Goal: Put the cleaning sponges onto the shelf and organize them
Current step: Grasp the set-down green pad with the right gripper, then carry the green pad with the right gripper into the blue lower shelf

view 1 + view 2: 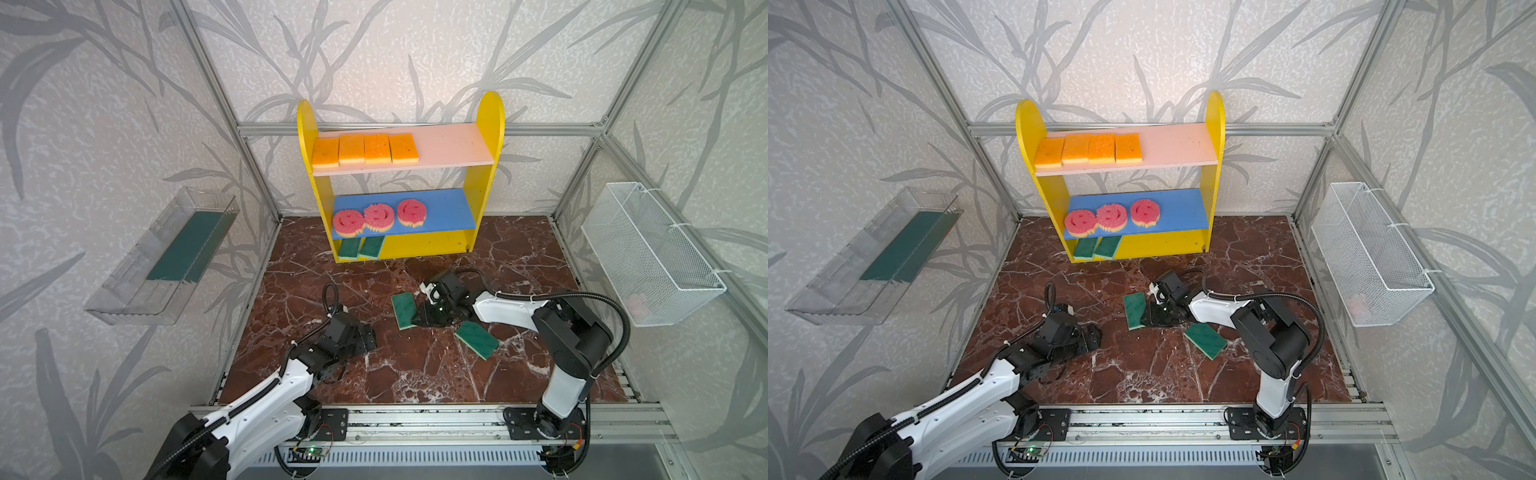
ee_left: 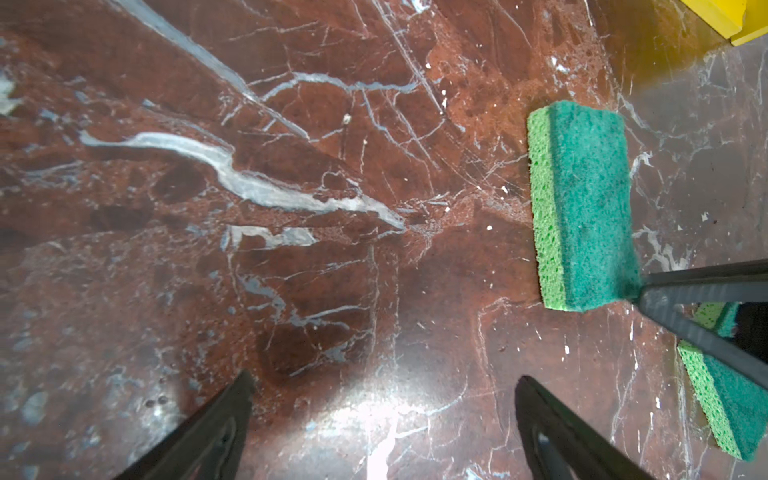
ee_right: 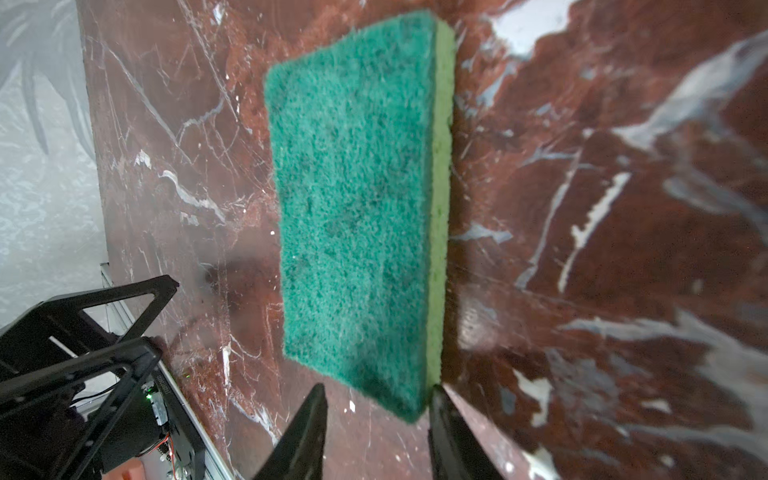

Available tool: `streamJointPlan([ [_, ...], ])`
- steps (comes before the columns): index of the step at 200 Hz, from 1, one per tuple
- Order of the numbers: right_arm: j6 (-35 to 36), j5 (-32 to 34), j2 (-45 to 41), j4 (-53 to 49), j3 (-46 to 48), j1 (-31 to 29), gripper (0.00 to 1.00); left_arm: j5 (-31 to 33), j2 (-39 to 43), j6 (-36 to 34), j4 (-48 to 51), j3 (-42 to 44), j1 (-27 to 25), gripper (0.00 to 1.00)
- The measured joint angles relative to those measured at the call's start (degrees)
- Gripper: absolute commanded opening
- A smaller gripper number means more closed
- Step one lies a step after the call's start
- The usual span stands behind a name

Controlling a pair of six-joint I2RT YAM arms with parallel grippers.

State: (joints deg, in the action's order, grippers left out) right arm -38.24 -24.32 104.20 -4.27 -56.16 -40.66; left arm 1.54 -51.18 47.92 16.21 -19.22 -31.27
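A green-topped rectangular sponge (image 1: 402,309) lies mid-frame in both top views on the red marble worktop (image 1: 415,374), below the yellow-sided shelf (image 1: 480,187). Its near end is straddled by the right end effector (image 3: 378,392); whether it is clenched cannot be told. The left end effector (image 2: 384,382) is spread wide over bare worktop.

1. I see the shelf (image 1: 490,124) at upper centre.
2. Rectangular sponges (image 1: 365,148) line the left half of its top board (image 1: 449,145).
3. Round sponges (image 1: 378,217) sit below; a flat pair (image 1: 359,247) lies on the base (image 1: 428,245).
4. Before it on the table (image 1: 374,374): a loose sponge (image 1: 404,309), with a second sponge (image 1: 477,338) to its lower right.
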Motion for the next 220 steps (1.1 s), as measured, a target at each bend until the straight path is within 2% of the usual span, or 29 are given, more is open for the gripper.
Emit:
streamJointPlan([
  [39,-1.1,-0.6,1.7,0.9,0.0,-0.2,0.25,-0.6,0.0,-0.3,-1.2,0.8,0.6,0.99],
  [80,-1.4,-1.0,2.1,1.8,0.0,-0.2,0.22,-1.1,0.9,-0.3,-1.5,2.2,0.6,0.98],
  [89,-1.4,-1.0,2.1,1.9,0.0,-0.2,0.17,-1.2,1.1,-0.3,-1.4,2.2,0.7,0.98],
  [103,-1.4,-1.0,2.1,2.1,0.0,-0.2,0.00,-1.2,1.6,-0.3,-1.4,2.2,0.7,0.98],
  [153,-1.9,0.3,1.1,6.7,2.3,-0.1,0.00,-0.9,6.2,-0.1,0.5,2.1,0.7,0.97],
  [184,-3.2,0.9,0.2,14.2,4.8,0.8,0.00,-0.4,12.0,0.5,1.5,2.3,0.8,0.96],
  [220,-3.8,2.0,1.1,18.6,1.7,1.6,0.00,0.1,16.4,0.7,3.3,2.9,1.0,0.96],
])
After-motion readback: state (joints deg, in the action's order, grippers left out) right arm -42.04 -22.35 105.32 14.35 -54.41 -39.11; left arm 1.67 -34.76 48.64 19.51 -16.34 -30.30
